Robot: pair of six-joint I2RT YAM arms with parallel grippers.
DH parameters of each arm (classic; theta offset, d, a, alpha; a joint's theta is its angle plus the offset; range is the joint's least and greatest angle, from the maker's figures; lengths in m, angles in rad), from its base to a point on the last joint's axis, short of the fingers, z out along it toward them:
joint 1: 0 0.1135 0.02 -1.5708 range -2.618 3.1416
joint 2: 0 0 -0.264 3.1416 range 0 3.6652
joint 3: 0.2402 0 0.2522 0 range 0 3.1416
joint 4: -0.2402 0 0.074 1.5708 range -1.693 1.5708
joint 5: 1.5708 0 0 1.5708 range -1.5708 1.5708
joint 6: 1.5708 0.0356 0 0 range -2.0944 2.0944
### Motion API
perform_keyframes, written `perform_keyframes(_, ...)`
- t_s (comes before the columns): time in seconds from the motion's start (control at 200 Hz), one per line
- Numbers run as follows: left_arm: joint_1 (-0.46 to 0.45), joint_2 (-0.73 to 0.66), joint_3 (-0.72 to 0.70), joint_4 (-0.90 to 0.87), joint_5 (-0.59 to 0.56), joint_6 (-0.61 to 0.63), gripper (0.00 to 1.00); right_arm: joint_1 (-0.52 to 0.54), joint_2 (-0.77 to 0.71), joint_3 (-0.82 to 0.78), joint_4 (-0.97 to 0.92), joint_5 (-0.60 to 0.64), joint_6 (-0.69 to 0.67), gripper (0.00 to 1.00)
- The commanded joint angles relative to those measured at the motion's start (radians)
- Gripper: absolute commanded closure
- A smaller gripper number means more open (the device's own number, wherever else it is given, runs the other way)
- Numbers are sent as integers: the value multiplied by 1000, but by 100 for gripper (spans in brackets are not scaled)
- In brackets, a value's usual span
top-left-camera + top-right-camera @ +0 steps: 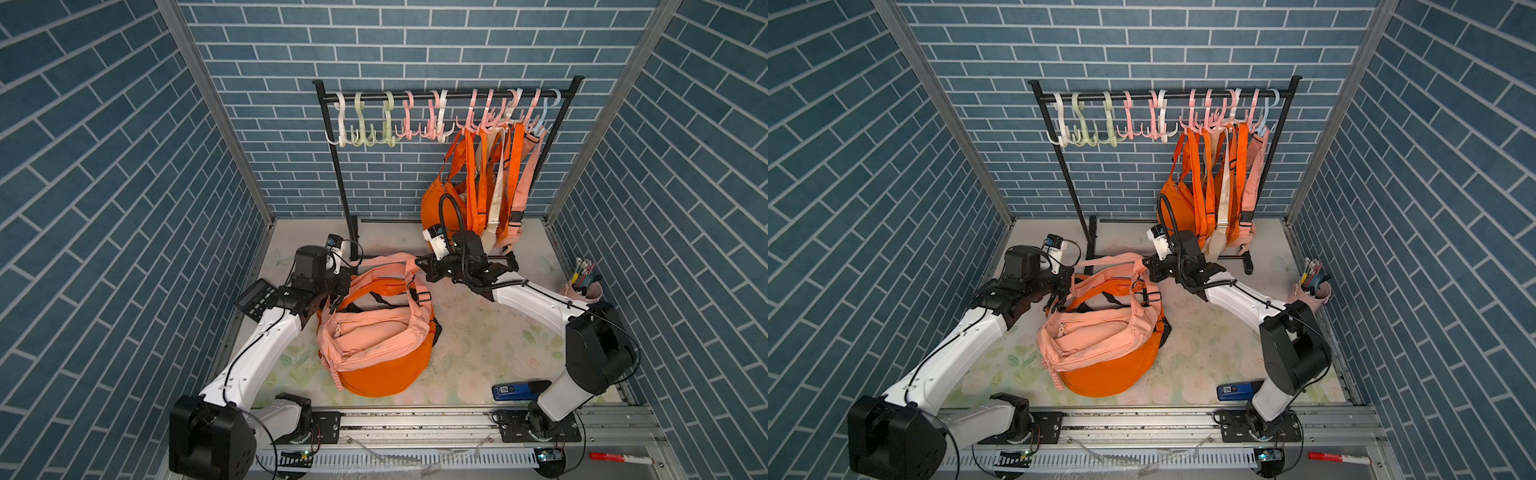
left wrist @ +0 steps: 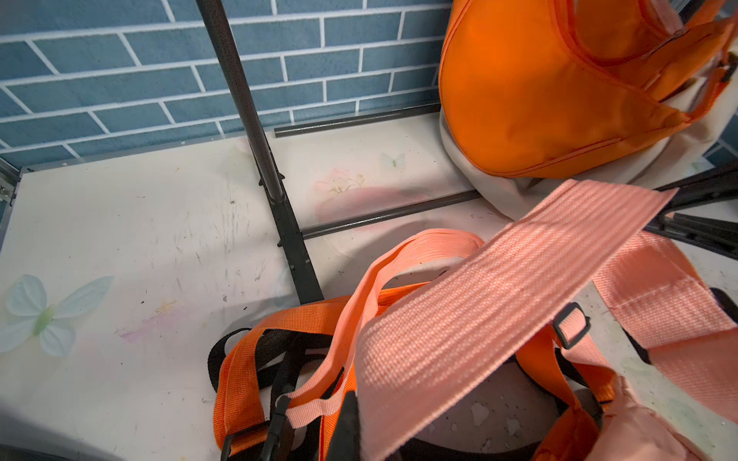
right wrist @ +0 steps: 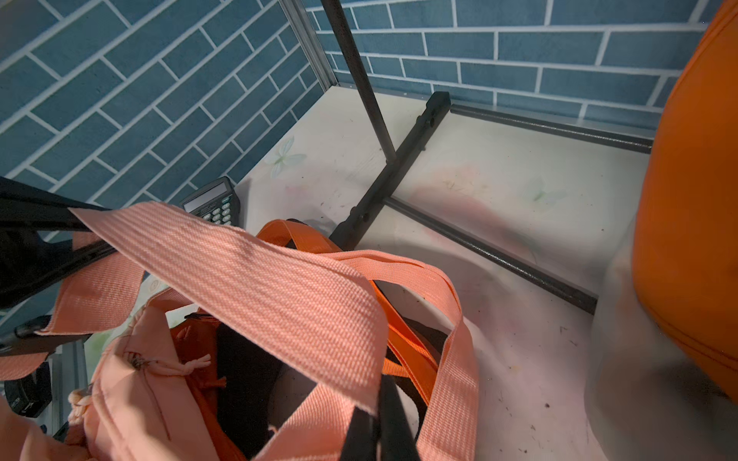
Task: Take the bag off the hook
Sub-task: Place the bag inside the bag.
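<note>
A pink bag (image 1: 374, 332) (image 1: 1096, 332) lies on the table on top of an orange bag (image 1: 382, 374), off the hooks (image 1: 478, 120) of the black rack (image 1: 440, 96). Its wide pink strap (image 1: 386, 261) (image 2: 479, 311) (image 3: 259, 287) is stretched between my two grippers, just above the bag. My left gripper (image 1: 349, 279) (image 2: 355, 403) is shut on the strap's left end. The right gripper (image 1: 419, 262) (image 3: 377, 407) is shut on its right end. Several other orange, cream and pink bags (image 1: 478, 178) hang from the rack's right-hand hooks.
The rack's base bars (image 2: 383, 217) lie on the table just behind the grippers. A calculator (image 1: 257, 297) sits by the left arm, a blue box (image 1: 515, 390) at the front right, a pink pen cup (image 1: 582, 286) by the right wall, and a red marker (image 1: 619, 458) on the front rail.
</note>
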Motion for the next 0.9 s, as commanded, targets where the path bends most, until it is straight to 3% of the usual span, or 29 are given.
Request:
perform_keyframes(0.0, 78, 49, 53, -58, -240, 2, 100, -126, 49, 4, -38, 171, 53, 100)
perform_keyframes(0.14, 82, 143, 88, -41, -298, 23, 100, -139, 84, -5, -13, 153, 53, 100)
perform_keyframes(0.3, 84, 207, 109, -18, -368, 47, 90, -143, 104, 0, -19, 139, 51, 100)
perform_keyframes(0.38, 87, 221, 104, -20, -399, 53, 79, -143, 102, -1, -18, 131, 52, 100)
perform_keyframes(0.435, 87, 225, 98, -21, -428, 52, 57, -143, 100, -2, -19, 131, 51, 98)
perform_keyframes(0.48, 87, 222, 100, -31, -444, 43, 49, -142, 99, -3, -24, 131, 49, 96)
perform_keyframes(0.52, 87, 216, 103, -37, -448, 39, 46, -143, 98, -2, -29, 129, 47, 91)
perform_keyframes(0.68, 87, 162, 87, -21, -416, 18, 41, -142, 76, 0, -48, 121, 47, 58)
perform_keyframes(0.76, 86, 134, 76, -16, -390, 5, 41, -143, 61, 0, -59, 111, 51, 51)
perform_keyframes(0.895, 84, 77, 46, -2, -337, -22, 41, -142, 37, -8, -72, 92, 73, 50)
